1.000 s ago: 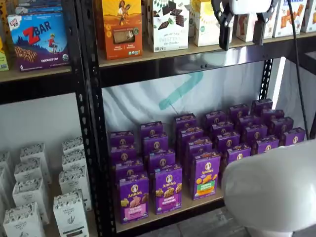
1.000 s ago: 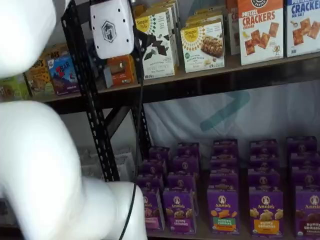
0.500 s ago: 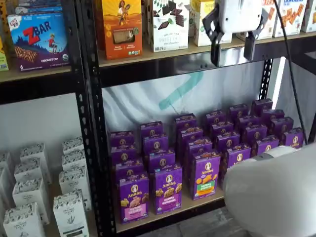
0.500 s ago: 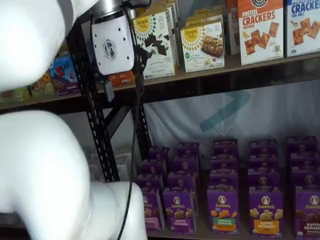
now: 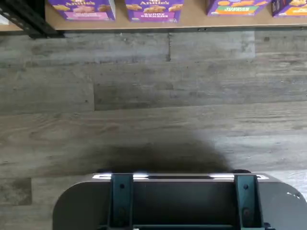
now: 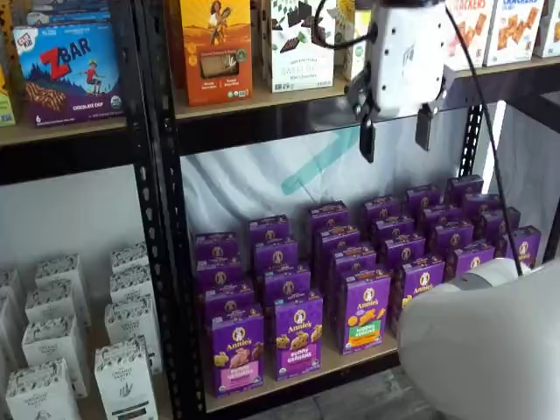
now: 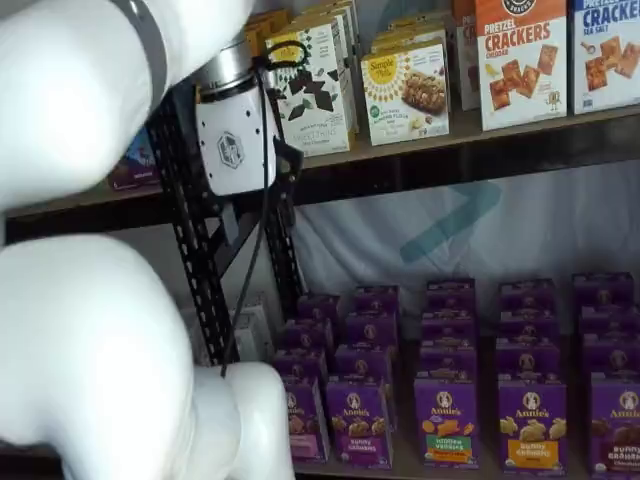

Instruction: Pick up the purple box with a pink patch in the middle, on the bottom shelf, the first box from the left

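Note:
The purple box point(image 6: 236, 351) with the pink band stands at the front left of the bottom shelf point(image 6: 337, 362), first in its row. It also shows in the wrist view as the purple box point(image 5: 82, 6) on the shelf board point(image 5: 192, 20), and half hidden behind the arm as the purple box point(image 7: 306, 420). My gripper point(image 6: 395, 134) hangs high above the rows, in front of the upper shelf's rail and to the right of that box. Its two black fingers stand apart, open and holding nothing. In a shelf view its white body point(image 7: 235, 145) is seen side-on.
Beside the target stand a purple-band carton point(image 6: 297, 335) and a green-and-orange one point(image 6: 365, 311), with several more purple cartons behind. White cartons point(image 6: 52, 350) fill the left bay past a black upright point(image 6: 162, 219). My white arm point(image 6: 490, 341) bulks low right. Wood floor point(image 5: 153, 96) lies below.
The gripper has come down and leftward from the view's top edge to the level of the upper shelf's rail, still open. The boxes have not moved.

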You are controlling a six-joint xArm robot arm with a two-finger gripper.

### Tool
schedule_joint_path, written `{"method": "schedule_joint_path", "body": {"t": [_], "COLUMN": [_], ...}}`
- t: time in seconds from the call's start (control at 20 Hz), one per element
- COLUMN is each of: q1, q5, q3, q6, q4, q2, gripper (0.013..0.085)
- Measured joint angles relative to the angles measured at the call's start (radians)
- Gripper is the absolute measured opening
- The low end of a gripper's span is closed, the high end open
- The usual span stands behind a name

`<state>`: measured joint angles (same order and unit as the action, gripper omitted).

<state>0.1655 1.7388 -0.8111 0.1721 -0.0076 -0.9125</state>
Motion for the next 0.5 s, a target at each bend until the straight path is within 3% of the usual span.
{"method": "schedule_joint_path", "body": {"t": [0.5], "q1": [-0.008], "q5": [-0.202], "q3": [0.218], "q6": [-0.003], "q4": [0.005], "q2": [-0.036], "gripper": [0.085]}}
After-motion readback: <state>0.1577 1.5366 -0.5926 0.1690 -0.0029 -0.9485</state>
